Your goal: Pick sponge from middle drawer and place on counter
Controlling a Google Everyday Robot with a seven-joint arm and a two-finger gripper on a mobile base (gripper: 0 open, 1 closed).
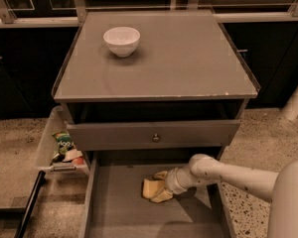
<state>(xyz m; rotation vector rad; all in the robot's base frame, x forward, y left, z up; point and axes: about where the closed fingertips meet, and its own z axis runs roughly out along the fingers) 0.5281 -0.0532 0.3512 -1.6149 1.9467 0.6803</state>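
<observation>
The sponge (151, 188), a small pale-yellow block, lies on the floor of the open middle drawer (119, 207) at the bottom of the camera view. My gripper (159, 187) reaches into the drawer from the right on a white arm. Its pale-yellow fingers (162, 198) sit on either side of the sponge and are still closing on it. The sponge still rests on the drawer floor. The counter (188, 58) is the flat grey cabinet top above, with a chipped front edge.
A white bowl (121, 40) stands on the counter's back left. A closed drawer front with a small knob (156, 138) sits above the open drawer. A clear bin of snack packets (64, 150) stands on the floor to the left.
</observation>
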